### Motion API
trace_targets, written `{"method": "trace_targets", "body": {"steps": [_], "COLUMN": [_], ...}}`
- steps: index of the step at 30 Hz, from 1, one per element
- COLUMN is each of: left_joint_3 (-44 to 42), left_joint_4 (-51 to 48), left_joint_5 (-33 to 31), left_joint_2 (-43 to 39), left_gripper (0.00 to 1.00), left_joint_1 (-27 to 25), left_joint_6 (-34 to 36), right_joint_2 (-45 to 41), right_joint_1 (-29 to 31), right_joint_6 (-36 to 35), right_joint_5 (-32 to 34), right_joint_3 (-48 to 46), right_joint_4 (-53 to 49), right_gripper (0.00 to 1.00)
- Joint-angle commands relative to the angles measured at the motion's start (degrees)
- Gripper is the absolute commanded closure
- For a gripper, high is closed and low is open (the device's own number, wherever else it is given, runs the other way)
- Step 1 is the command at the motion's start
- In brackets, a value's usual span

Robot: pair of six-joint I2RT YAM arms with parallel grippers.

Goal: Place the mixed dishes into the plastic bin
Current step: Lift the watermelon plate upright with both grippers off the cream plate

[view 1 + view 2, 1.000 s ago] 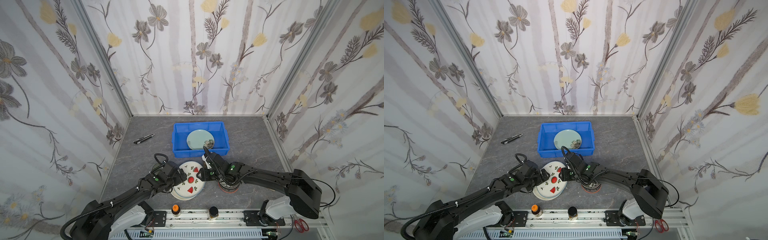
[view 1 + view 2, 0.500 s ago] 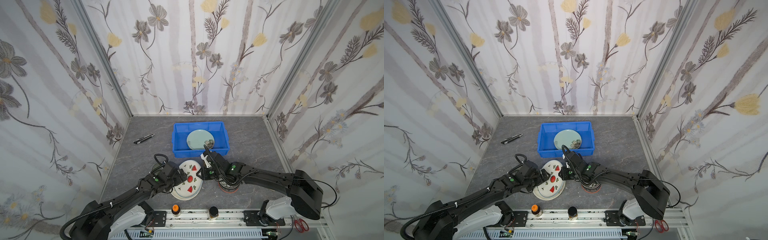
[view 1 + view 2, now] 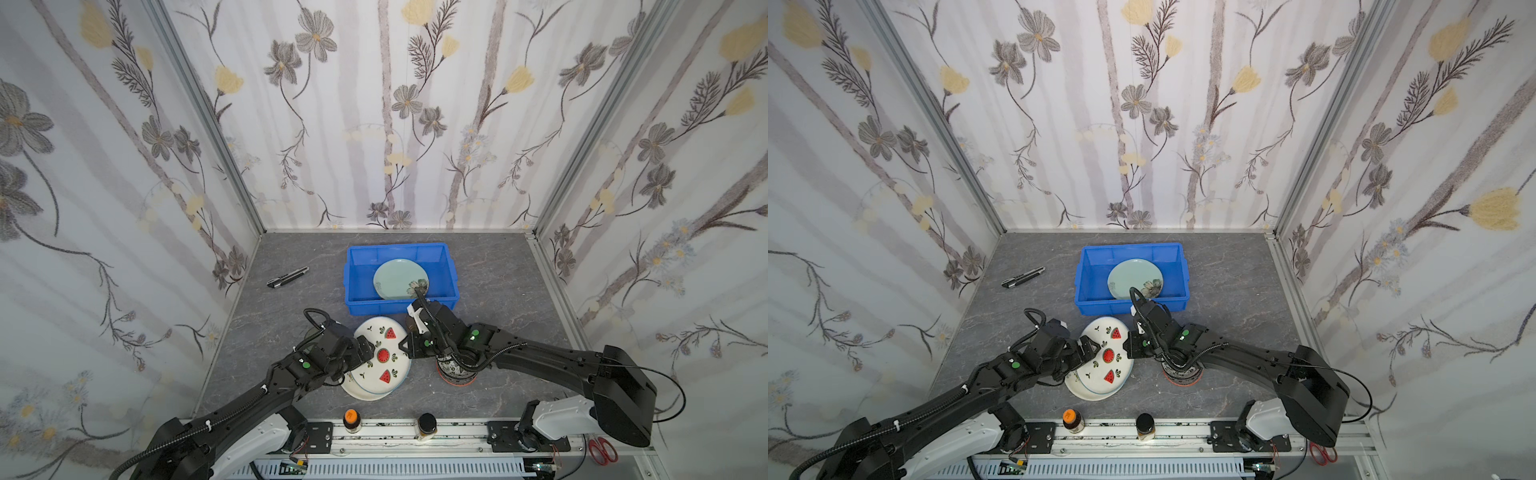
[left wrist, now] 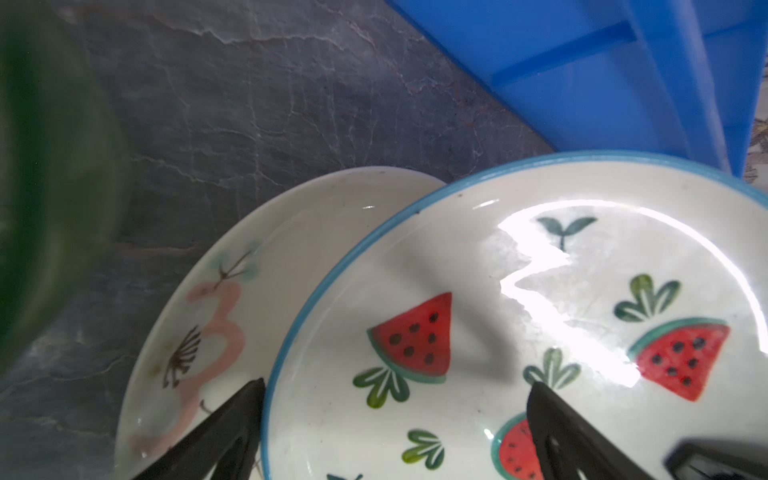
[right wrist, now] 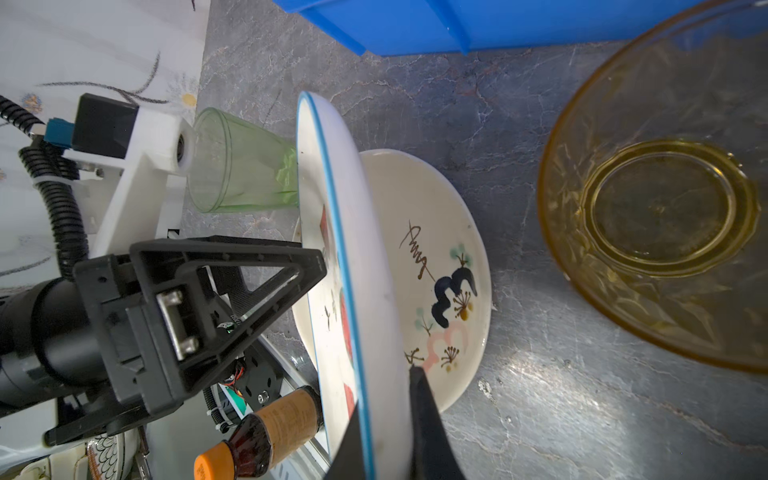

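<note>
The white watermelon plate [image 3: 384, 357] [image 3: 1106, 361] lies tilted on a cream plate [image 3: 365, 391] [image 5: 434, 249] in front of the blue plastic bin [image 3: 374, 308] [image 3: 1100, 305]. My right gripper [image 3: 405, 345] [image 5: 386, 401] is shut on the watermelon plate's right rim, one finger on each face. My left gripper [image 3: 360, 353] [image 4: 397, 384] stands open astride the opposite rim, one finger over the cream plate [image 4: 199, 316]. A pale green flowered plate [image 3: 399, 276] leans inside the bin. A green tumbler [image 5: 241, 166] stands beside the left arm, and amber glass [image 5: 665, 216] sits near the right wrist.
Stacked bowls [image 3: 455, 372] sit under the right arm. A jar with an orange lid [image 3: 351, 417] and a jar with a black lid [image 3: 427, 423] stand at the front rail. A black pen-like tool [image 3: 288, 277] lies to the bin's left. Red scissors [image 3: 602, 451] lie at the front right.
The right gripper's jaws have closed onto the watermelon plate's rim. The left gripper has stayed open in the same place.
</note>
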Motion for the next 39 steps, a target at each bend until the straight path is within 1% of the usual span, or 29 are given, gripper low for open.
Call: {"method": "trace_targets", "body": {"steps": [1,6,13,15,20,23,26,28,29,32,35,39], "left_joint_3": [0.19,0.77,1.34,1.60,2.11,3.27,4.27,4.28,4.18,3.66,3.26,3.05], "left_joint_4": [2.47,2.45,2.47,2.47,2.56,2.86,4.90,6.92,7.92,9.96,11.28,13.18], "left_joint_5": [0.95,4.07,8.63,9.81,10.94,11.32,13.71,15.29,15.86,16.64,17.43,17.96], "left_joint_2": [-3.04,-9.88,-15.57,-16.26,-16.09,-15.54,-14.62,-14.34,-14.25,-13.86,-13.19,-12.70], "left_gripper": [0.00,0.00,0.00,0.00,0.00,0.00,0.01,0.03,0.04,0.10,0.14,0.27], "left_joint_1": [0.25,1.32,4.72,5.65,6.88,7.27,7.36,7.31,7.37,7.46,7.40,7.69], "left_joint_6": [2.69,6.24,8.00,8.29,8.73,9.05,8.71,7.99,7.68,7.30,7.00,6.58], "right_joint_2": [-1.45,-3.91,-8.00,-9.25,-12.16,-13.50,-14.37,-14.66,-14.74,-14.92,-15.35,-15.63], "right_joint_1": [-0.97,-3.59,-7.55,-10.26,-12.81,-14.24,-15.76,-16.55,-16.88,-17.34,-17.67,-17.92], "right_joint_6": [0.23,-0.62,-1.40,-1.69,-1.36,-0.18,1.50,2.86,3.50,4.92,6.31,7.96], "right_joint_5": [-2.72,-4.18,-8.07,-9.30,-12.12,-15.03,-18.56,-20.25,-21.07,-22.14,-23.11,-24.07], "right_joint_3": [-0.28,-1.07,-2.36,-2.58,-2.99,-3.91,-5.10,-5.14,-6.67,-7.16,-7.51,-8.14], "right_joint_4": [4.34,3.64,3.54,3.54,4.21,6.41,10.13,12.73,13.93,16.19,18.27,20.60], "right_gripper": [1.00,1.00,1.00,1.00,1.00,1.00,1.00,1.00,1.00,1.00,1.00,1.00]}}
